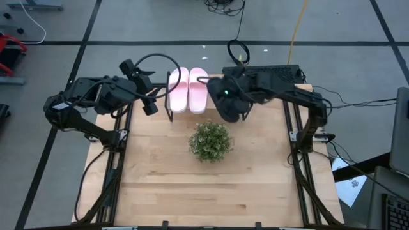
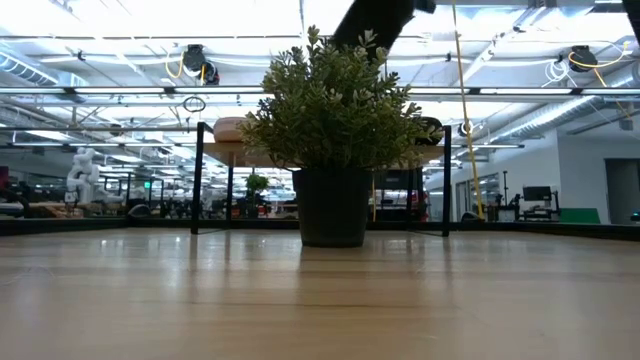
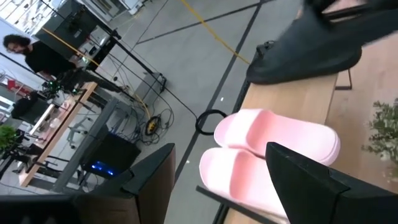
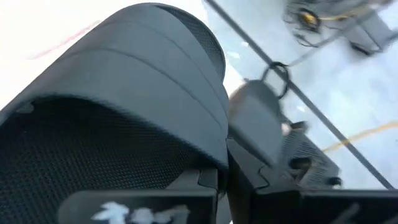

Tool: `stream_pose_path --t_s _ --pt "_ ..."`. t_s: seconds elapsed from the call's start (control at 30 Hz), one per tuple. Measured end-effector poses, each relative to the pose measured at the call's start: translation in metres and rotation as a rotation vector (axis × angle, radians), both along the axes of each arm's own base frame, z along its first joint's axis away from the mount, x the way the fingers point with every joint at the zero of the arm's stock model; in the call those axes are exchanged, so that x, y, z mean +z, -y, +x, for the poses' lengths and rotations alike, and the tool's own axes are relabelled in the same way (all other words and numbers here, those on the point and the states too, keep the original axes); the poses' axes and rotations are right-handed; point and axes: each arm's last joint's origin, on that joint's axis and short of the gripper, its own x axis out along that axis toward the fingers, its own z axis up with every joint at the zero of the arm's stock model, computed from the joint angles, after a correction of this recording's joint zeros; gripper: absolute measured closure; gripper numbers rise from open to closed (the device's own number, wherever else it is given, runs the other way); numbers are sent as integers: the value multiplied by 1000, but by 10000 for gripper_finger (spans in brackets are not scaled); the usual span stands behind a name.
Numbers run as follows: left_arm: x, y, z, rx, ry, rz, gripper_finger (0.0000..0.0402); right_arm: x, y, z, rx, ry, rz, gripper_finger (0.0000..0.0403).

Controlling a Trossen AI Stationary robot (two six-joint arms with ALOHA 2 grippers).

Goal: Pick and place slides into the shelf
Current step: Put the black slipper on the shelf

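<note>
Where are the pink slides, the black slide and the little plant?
pink slides (image 1: 188, 89), high view, on the straps.
black slide (image 1: 229, 101), high view, on its strap, at the right pincer.
plant (image 1: 210, 141), high view, on the foliage.

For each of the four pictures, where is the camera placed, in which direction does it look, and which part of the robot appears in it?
High view: above the table, looking down; both arms, pink slides on the shelf, plant.
Low view: table height, looking level at the plant; one arm enters from above.
Left wrist view: past open left gripper at pink slides.
Right wrist view: right gripper shut on black slide.
Shared: high and low views both show the plant.
</note>
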Motion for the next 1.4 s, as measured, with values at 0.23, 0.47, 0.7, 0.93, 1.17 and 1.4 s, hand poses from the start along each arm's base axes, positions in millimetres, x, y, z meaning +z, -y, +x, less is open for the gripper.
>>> stream_pose_path --t_s 0.23,0.47,0.7,0.93,1.17,1.4 --pt "-2 0 -2 2 -29 -1 147 -9 31 15 -61 52 -24 403" --pt "-2 0 -2 1 -32 2 147 -6 42 21 -113 109 -113 403" --pt "-2 0 -2 -2 -36 5 147 -18 48 24 -136 30 -148 403" --pt "-2 0 -2 2 -31 1 147 -48 61 43 -148 -58 -133 403" --pt "-2 0 -2 3 -29 -1 147 -64 71 48 -181 -132 -155 403" --pt "-2 0 -2 2 -30 0 147 -63 71 47 -203 -110 -156 403"
